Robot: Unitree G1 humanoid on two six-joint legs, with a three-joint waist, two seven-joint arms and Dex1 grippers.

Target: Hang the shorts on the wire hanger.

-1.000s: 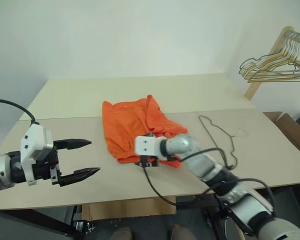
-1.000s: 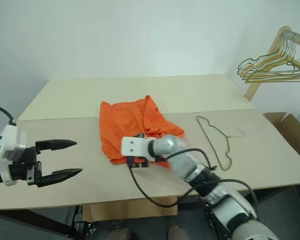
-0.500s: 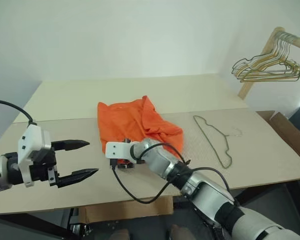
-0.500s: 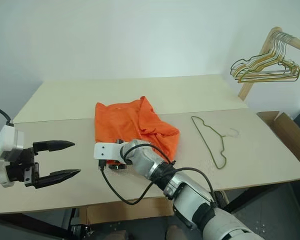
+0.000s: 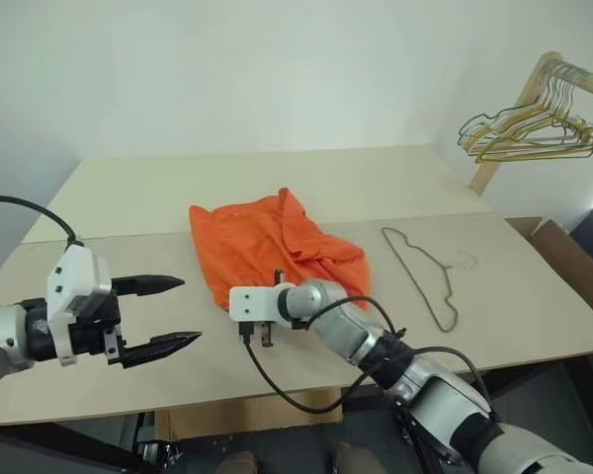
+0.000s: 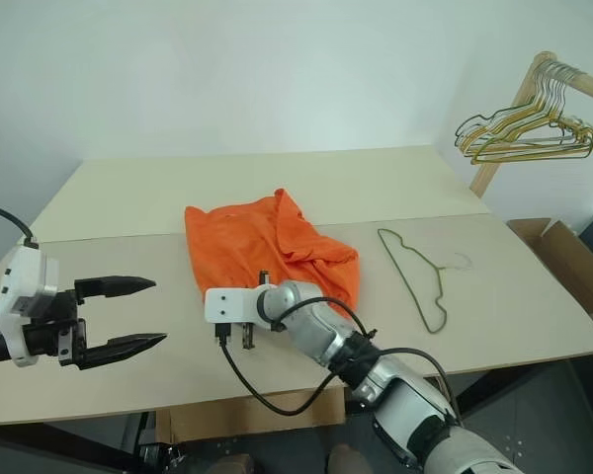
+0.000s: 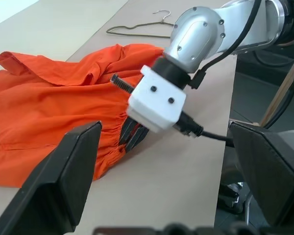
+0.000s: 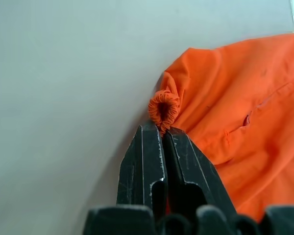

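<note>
Right wrist view: right gripper (image 8: 162,131) pinches the gathered waistband of the shorts (image 8: 235,122). Left gripper (image 5: 173,312) hovers with fingers apart; wire hanger (image 5: 425,276) lies beside the shorts.

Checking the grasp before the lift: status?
Right tool shut on the shorts at the waistband edge. Left tool open, off the cloth. Wire hanger flat on the table, untouched. Nothing in the way.

hidden: shorts (image 5: 267,247) near edge behind right gripper (image 5: 260,336) and its white housing | cut off: hanger bunch (image 5: 534,123) and rack at frame's right edge; cardboard box (image 5: 571,259) by right edge | unclear: how much fabric the shut fingertips pinch
</note>
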